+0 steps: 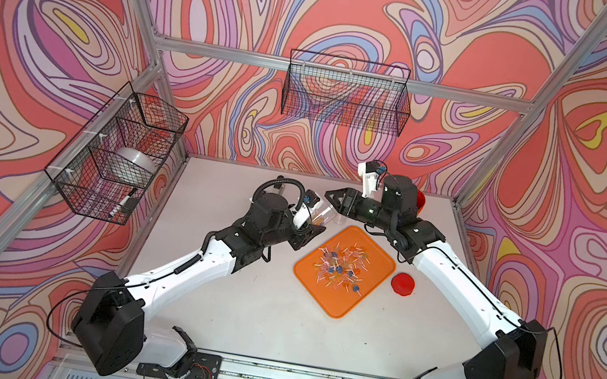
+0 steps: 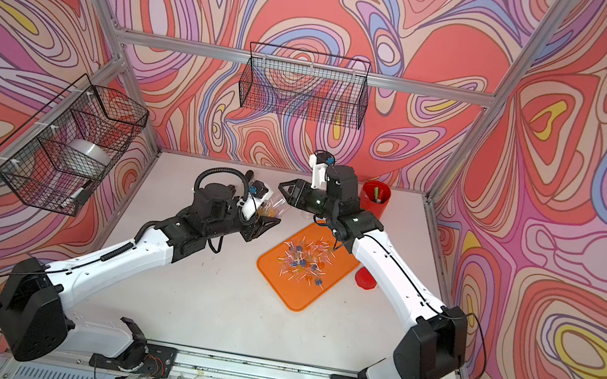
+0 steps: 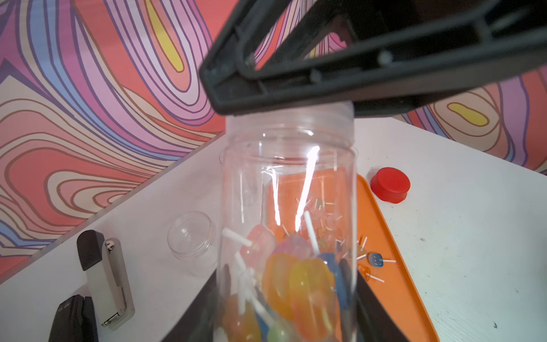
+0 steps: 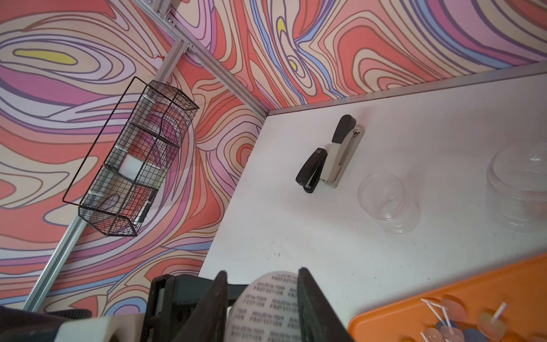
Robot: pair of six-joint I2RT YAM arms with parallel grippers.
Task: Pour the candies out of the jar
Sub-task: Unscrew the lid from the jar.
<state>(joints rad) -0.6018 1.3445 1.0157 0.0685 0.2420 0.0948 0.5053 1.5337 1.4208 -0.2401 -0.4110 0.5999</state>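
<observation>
Left wrist view: left hand (image 3: 288, 308) grips the clear jar (image 3: 288, 183), candies (image 3: 296, 281) clumped at its bottom; right hand (image 4: 262, 277) part open at its mouth, paper seal (image 4: 263, 305) on; orange tray (image 3: 393, 266) holds plenty; this pour's not started imo.

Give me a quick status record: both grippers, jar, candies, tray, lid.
left gripper: shut on the jar
right gripper: part open at the jar's mouth; white seal shows between its fingers, grip unclear
candies: some in the jar, many on the orange tray
red lid: on the table, beside the tray
</observation>
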